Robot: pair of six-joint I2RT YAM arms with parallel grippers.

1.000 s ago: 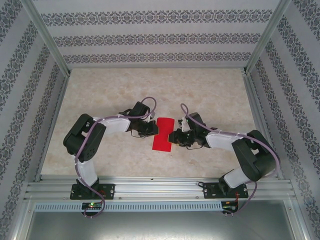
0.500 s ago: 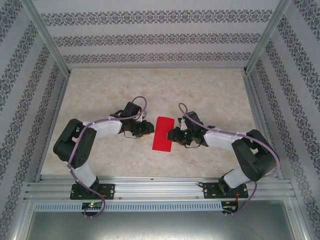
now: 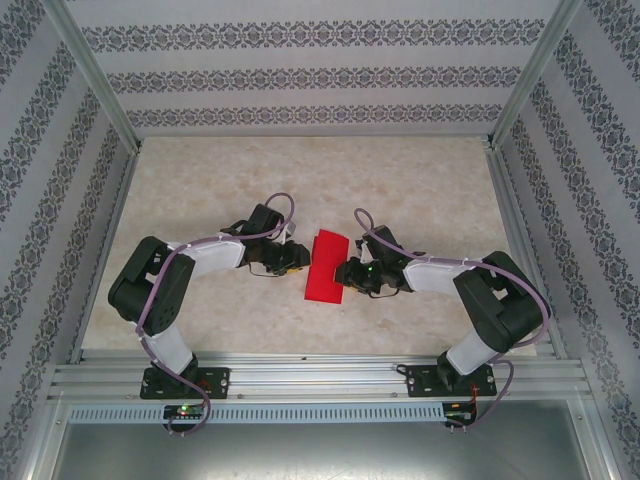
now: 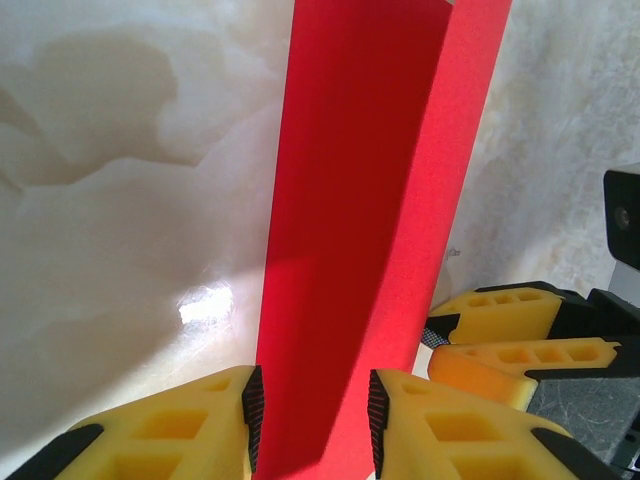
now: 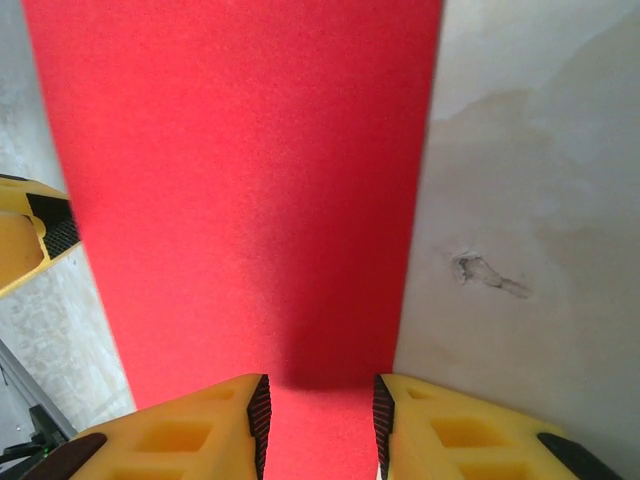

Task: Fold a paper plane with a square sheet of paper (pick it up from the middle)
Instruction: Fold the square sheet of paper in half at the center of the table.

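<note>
**Q:** While both wrist views are up, where does the red sheet sit?

**A:** It lies on the bench, between the two arms and near the middle. From above it reads as a narrow strip, slightly tilted. The left wrist view shows two tones: a darker band, and a brighter band along its right side.

**Q:** Left pincer?

**A:** Spread. Its yellow fingers stand apart and the red paper shows flat through the gap. I see no pinch on it.

**Q:** Right pincer?

**A:** Also spread, over the strip's opposite long side. The sheet is wider than the gap between the fingers.

**Q:** What can't be read?

**A:** I cannot tell whether either set of fingertips touches the paper. In both wrist views the sheet's nearest edge is lost behind the fingers and the frame bottom. From above, the wrist bodies cover the fingertips. The right pincer's fingers show at the right of the left wrist view, partly cut off. There is a small dark mark on the bench beside the sheet, and I can't make out what it is.
</note>
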